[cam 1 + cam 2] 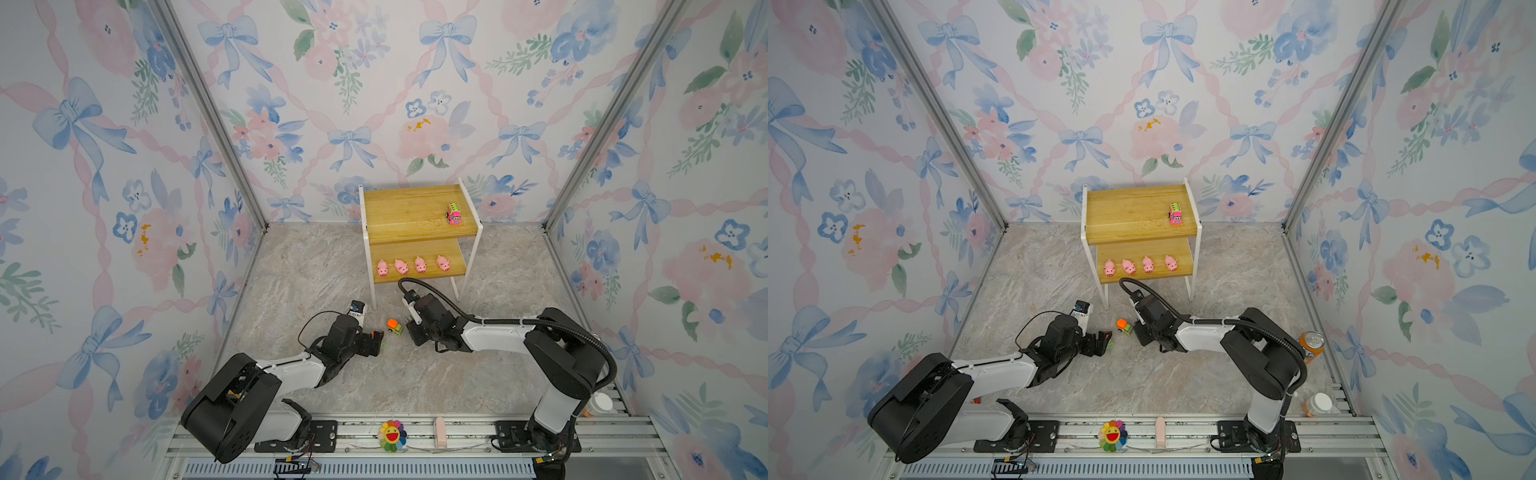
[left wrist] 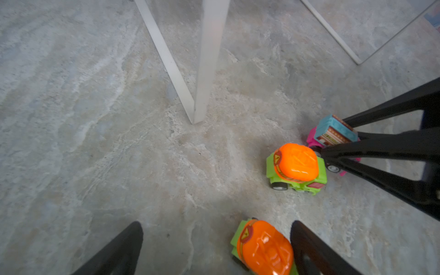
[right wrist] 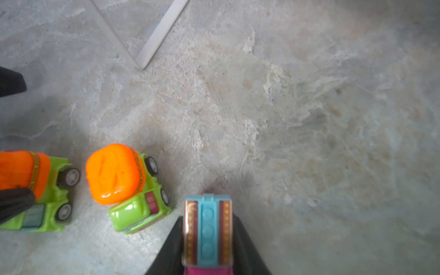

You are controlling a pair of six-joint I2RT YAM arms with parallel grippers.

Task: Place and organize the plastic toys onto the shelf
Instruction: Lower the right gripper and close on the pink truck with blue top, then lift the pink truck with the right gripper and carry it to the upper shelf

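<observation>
On marbled floor (image 1: 311, 270) between floral walls (image 1: 374, 104): right tool (image 3: 207, 221) clamped on pink truck (image 3: 207, 240); left tool (image 2: 216, 226) apart.

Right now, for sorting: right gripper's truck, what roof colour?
Pink truck: blue roof, brown stripes; right wrist view.

high twin overviews toward shelf (image 1: 407, 208); both wrist views close over same green truck (image 2: 296, 166)

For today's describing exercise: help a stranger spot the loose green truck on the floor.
Find the yellowish wood-grain two-tier shelf; look at the floor before it. The green plastic truck with orange top stands ungripped; its identical twin sits inside the left tool.
</observation>
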